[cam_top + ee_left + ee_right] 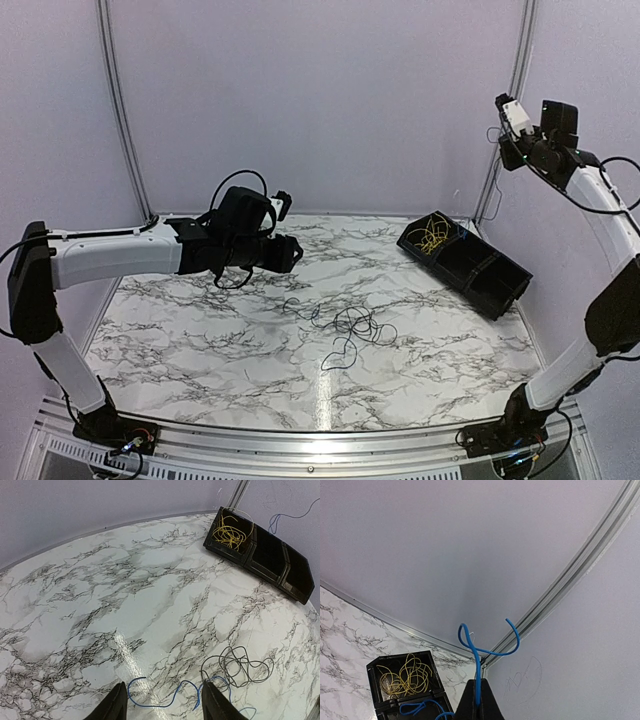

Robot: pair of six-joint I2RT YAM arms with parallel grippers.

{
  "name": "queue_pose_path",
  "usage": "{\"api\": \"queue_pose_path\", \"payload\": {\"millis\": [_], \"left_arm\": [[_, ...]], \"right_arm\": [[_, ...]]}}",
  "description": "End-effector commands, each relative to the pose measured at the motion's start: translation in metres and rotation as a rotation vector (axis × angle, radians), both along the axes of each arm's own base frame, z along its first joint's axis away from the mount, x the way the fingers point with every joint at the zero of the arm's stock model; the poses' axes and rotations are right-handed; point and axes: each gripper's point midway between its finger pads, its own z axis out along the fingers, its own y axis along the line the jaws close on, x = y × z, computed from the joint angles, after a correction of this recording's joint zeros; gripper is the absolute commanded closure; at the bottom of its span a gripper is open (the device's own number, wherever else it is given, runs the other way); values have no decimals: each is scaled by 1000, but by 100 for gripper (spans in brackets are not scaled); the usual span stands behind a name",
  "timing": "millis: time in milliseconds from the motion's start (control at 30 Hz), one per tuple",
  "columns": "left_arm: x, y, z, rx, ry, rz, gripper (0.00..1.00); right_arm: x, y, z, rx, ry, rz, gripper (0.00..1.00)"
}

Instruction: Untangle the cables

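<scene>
Blue cable (476, 660) was pinched in the closed right hand (478, 690), left hand (165, 707) was held half-parted, empty, above the bench (100, 605)

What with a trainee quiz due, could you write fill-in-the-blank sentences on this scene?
The yellow cable lies in the ___.
The black cable lies on the ___.
The right gripper is shut on a blue cable; the left gripper is ___.
Missing: bin; table; open.
</scene>
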Motion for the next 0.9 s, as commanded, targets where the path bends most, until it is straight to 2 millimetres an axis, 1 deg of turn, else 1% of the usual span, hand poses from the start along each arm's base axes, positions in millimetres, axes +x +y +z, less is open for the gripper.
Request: {"api": "queue_pose_path", "payload": {"millis": [0, 100, 233, 300, 433, 500, 667, 867], "left_arm": [[-3, -1, -4, -6, 23, -11, 47], [-5, -3, -6, -12, 32, -21, 47], [-6, -6, -8, -17, 42, -32, 47], [-6, -6, -7, -17, 41, -33, 47], [-6, -6, -8, -14, 43, -33, 47], [-6, -6, -8, -17, 45, -35, 47], [-7, -7, -12, -14, 52, -39, 47], [-6, -7, -15, -9, 57, -38, 47]], "right_arm": [[-1, -2, 6, 3, -7, -7, 100], [7, -3, -12, 8, 26, -10, 100], [20, -5, -48, 10, 86, -23, 100], [23, -7, -60, 5, 105, -31, 100], [27, -11, -76, -12, 122, -47, 100], [29, -11, -89, -16, 152, -45, 100], [34, -6, -139, 4, 267, -14, 100], [33, 6, -195, 76, 400, 36, 100]]}}
